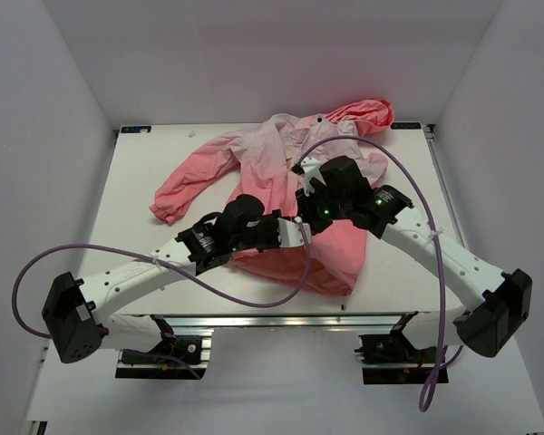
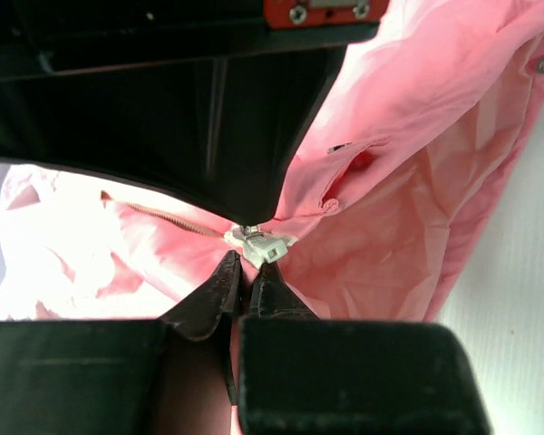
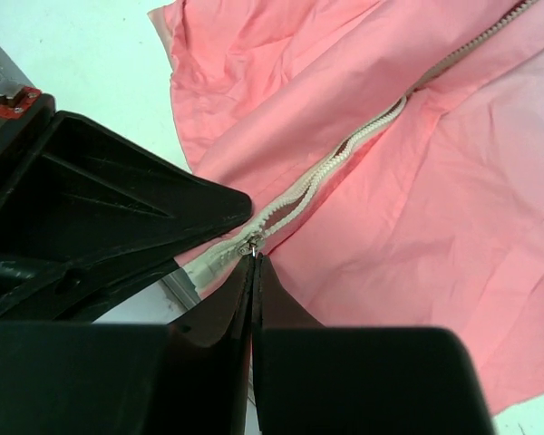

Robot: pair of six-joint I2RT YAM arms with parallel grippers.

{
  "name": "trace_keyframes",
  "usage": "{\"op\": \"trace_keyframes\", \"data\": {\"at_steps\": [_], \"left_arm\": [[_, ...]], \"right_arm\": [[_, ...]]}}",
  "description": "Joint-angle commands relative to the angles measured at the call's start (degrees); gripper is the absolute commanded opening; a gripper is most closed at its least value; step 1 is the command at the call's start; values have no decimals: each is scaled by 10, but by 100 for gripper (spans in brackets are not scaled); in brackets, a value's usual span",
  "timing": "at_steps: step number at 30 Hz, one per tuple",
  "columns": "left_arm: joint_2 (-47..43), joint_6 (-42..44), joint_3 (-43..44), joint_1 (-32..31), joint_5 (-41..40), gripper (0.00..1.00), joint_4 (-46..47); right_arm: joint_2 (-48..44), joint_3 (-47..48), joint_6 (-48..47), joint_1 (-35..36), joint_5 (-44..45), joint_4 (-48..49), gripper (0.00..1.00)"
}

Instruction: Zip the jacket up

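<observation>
Top external view: thin pink hooded jacket (image 1: 340,249) spread on white table (image 1: 145,172), directly beneath both grippers. Left wrist: left gripper (image 2: 246,272) pressed together, pinching pink fabric just below white plastic zipper end (image 2: 261,245). Right wrist: right gripper (image 3: 254,267) pressed together on small metal zipper pull (image 3: 251,243); white zipper teeth (image 3: 374,127) running away beyond fingertips, gaping slightly just past pull.

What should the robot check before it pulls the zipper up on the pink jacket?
1. The right gripper is shut on the zipper pull: ok.
2. The left gripper pinches the jacket just below the pull: ok.
3. The zipper teeth ahead are free of caught fabric: ok.
4. The jacket lies smooth: not ok, wrinkled.
5. The zipper's top end is clear: cannot tell, hidden by the arms.
</observation>
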Motion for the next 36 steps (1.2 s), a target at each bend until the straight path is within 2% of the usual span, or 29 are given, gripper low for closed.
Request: {"op": "trace_keyframes", "data": {"at_steps": [1, 6, 12, 15, 19, 24, 32, 33, 36], "left_arm": [[-67, -32, -1, -7, 37, 0, 21], [-90, -54, -8, -9, 43, 0, 16], [-112, -89, -30, -9, 52, 0, 33], [-120, -126, -40, -9, 49, 0, 25], [-139, -234, -81, -9, 10, 0, 7], [-168, -413, -184, -9, 30, 0, 38], [-196, -570, -238, -9, 7, 0, 4], [-193, -585, -240, -9, -10, 0, -8], [-190, -653, -252, -9, -23, 0, -22]], "right_arm": [[34, 11, -19, -13, 84, 26, 0], [66, 10, -18, -16, 133, 54, 0], [136, 53, -25, -36, 194, 89, 0], [182, 92, -30, -54, 263, 121, 0], [254, 176, -45, -110, 355, 157, 0], [347, 277, -69, -165, 449, 213, 0], [502, 458, -163, -219, 520, 331, 0], [517, 472, -193, -226, 541, 381, 0], [572, 532, -234, -244, 562, 449, 0]]}}
